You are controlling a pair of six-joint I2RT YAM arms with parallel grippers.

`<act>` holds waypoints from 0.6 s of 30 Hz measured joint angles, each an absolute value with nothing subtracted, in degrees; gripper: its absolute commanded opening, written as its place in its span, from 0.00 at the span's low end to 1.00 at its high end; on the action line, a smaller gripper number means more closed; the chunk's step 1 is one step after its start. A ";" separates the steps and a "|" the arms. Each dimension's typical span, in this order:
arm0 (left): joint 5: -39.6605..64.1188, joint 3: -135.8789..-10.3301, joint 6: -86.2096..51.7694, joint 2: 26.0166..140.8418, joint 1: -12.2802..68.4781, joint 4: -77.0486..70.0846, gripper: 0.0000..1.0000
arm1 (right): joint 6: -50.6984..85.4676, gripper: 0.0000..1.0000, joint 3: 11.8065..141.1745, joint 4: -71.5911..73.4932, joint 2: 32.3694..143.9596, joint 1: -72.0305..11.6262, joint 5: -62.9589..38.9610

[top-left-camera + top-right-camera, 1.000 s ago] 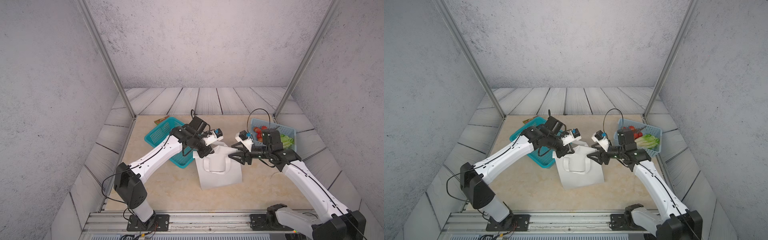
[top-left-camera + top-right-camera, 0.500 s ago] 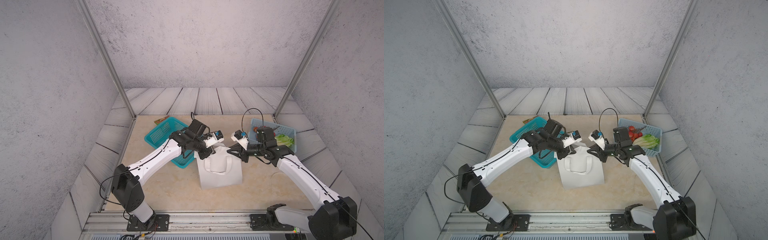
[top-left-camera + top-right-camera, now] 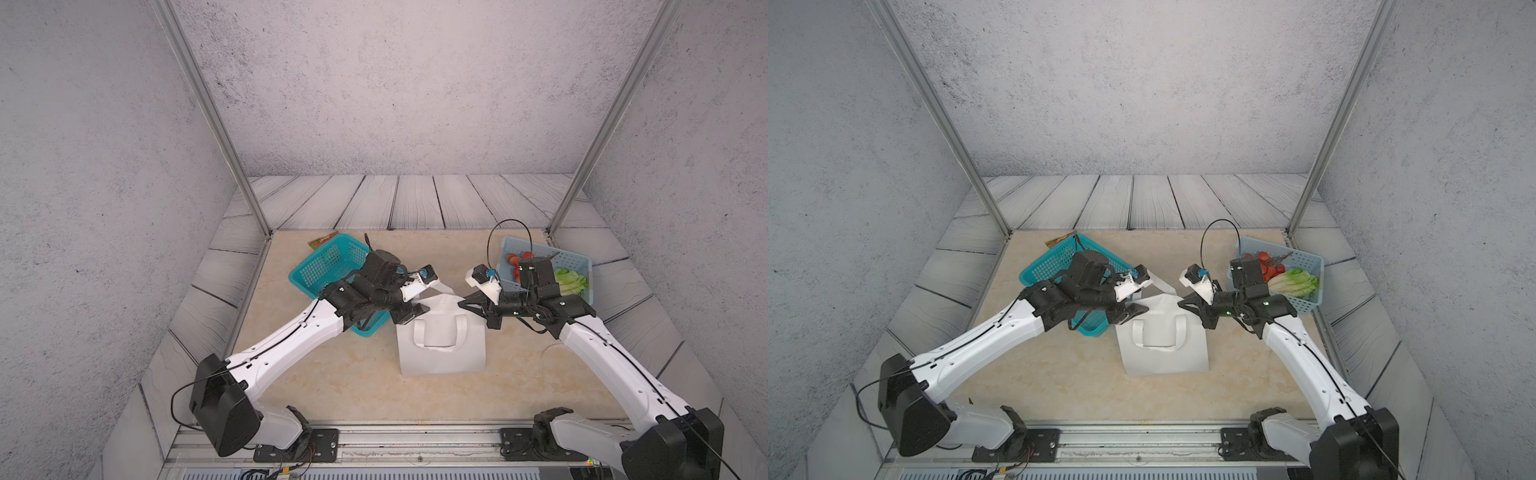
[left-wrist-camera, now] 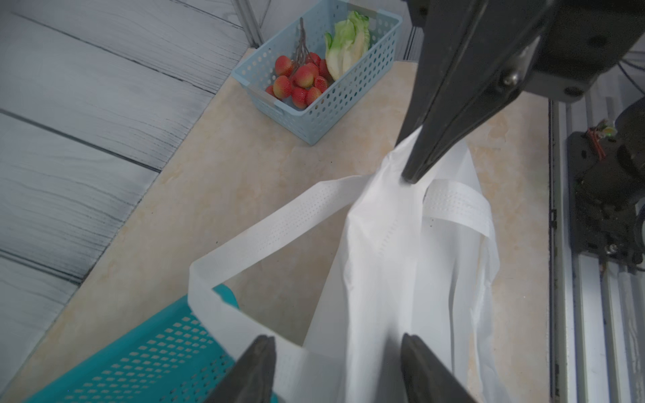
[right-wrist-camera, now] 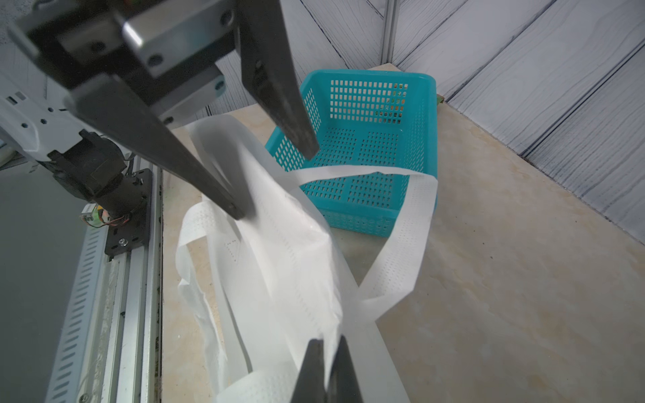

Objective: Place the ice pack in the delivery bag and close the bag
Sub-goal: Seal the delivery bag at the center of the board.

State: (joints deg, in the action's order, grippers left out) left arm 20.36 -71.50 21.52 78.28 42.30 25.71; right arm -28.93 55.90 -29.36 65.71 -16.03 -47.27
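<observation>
The delivery bag (image 3: 440, 349) (image 3: 1163, 349) is a white tote, standing upright, in the middle of the table in both top views. My right gripper (image 3: 462, 302) (image 3: 1182, 302) (image 5: 326, 345) is shut on the bag's right top edge (image 4: 401, 164). My left gripper (image 3: 413, 312) (image 3: 1134, 311) (image 4: 335, 340) stands open at the bag's left top edge, with cloth and a handle strap (image 4: 279, 223) between its fingers but not pinched. In the right wrist view the left gripper (image 5: 274, 185) shows its jaws well apart. The ice pack is out of view.
A teal mesh basket (image 3: 328, 266) (image 3: 1054, 262) (image 5: 377, 139) sits left of the bag, under my left arm. A light-blue basket (image 3: 571, 266) (image 3: 1306, 259) (image 4: 328, 111) with red fruit and lettuce stands at the right rear. A small packet (image 3: 322, 240) lies behind the teal basket.
My right gripper moved in and shut on the bag's right top edge. My left gripper, shut on the left edge before, has opened and let go.
</observation>
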 measured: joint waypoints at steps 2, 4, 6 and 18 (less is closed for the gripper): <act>22.00 -71.53 22.31 75.31 39.77 27.18 0.84 | -30.35 0.00 55.83 -30.00 65.36 -15.99 -47.46; 25.85 -72.18 22.48 72.73 36.32 28.64 0.89 | -31.94 0.00 55.59 -30.33 65.08 -15.99 -47.77; 30.28 -73.89 22.74 71.50 33.21 30.76 0.89 | -33.78 0.00 55.29 -30.61 64.69 -15.92 -48.01; 36.77 -71.94 24.99 73.36 31.88 37.43 0.93 | -37.15 0.00 54.89 -31.73 63.90 -15.94 -47.77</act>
State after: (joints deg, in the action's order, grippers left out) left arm 36.77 -71.94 24.99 73.36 31.88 37.43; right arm -37.15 54.89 -31.73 63.90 -15.94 -47.77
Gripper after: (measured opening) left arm 0.916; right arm 0.047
